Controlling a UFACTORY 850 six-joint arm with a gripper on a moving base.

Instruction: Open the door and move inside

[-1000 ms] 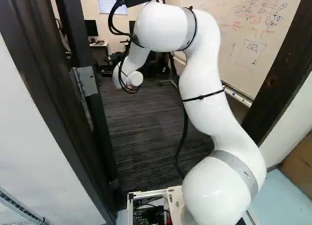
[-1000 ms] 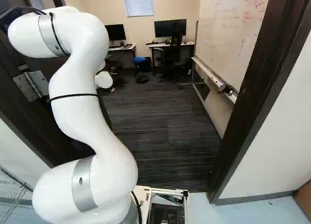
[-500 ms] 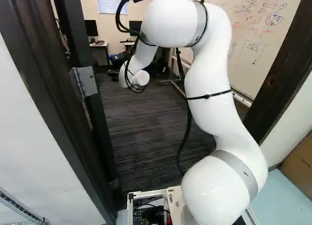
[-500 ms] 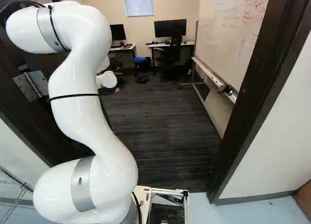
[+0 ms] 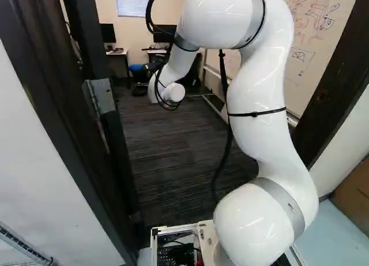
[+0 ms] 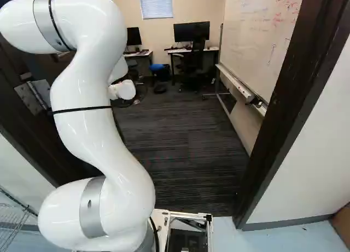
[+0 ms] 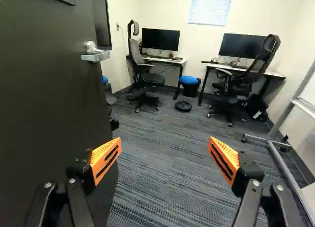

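the door (image 7: 49,99) stands open into the office, its lever handle (image 7: 98,55) free, as my hand (image 7: 166,144), fingers spread wide and gripping nothing, hangs beside the door and apart from it. by my reading the opening is done and only the drive is left: my base (image 5: 206,237) sits outside the door, at the edge of the dark carpet (image 6: 186,148), with the move inside yet to be made.
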